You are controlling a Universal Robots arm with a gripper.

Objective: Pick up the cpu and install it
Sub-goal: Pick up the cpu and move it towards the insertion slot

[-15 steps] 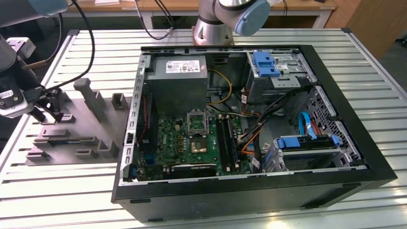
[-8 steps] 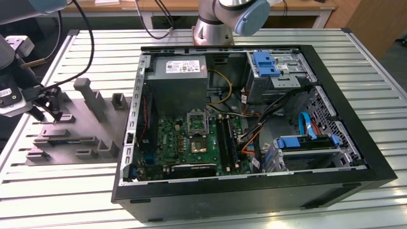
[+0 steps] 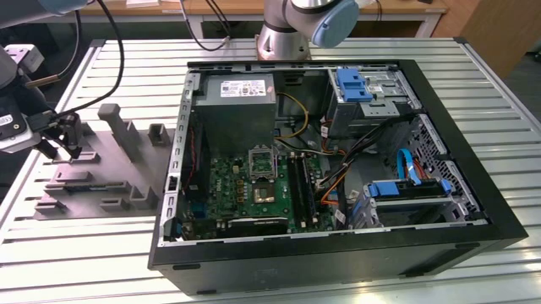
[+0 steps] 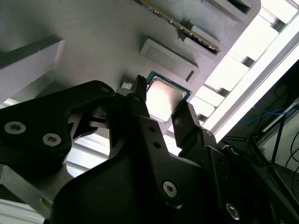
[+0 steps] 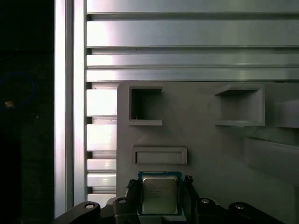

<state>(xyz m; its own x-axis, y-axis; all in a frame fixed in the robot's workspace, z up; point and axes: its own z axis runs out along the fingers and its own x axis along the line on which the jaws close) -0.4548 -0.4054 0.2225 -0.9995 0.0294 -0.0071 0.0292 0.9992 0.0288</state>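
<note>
The cpu [image 5: 160, 193] sits between the fingertips of the pincer [image 5: 160, 187], which is narrowed to the chip's width and appears to be pressing on two opposite edges. It is over the grey tray [image 3: 93, 190], near the surface's [image 3: 85, 259] edge on the exterior view's left. A good grip here probably means even pressure on both edges, with the chip kept level and square so that it does not tilt. The arm hangs nearly upright over the tray, well apart from the open computer case [image 3: 338, 158].
</note>
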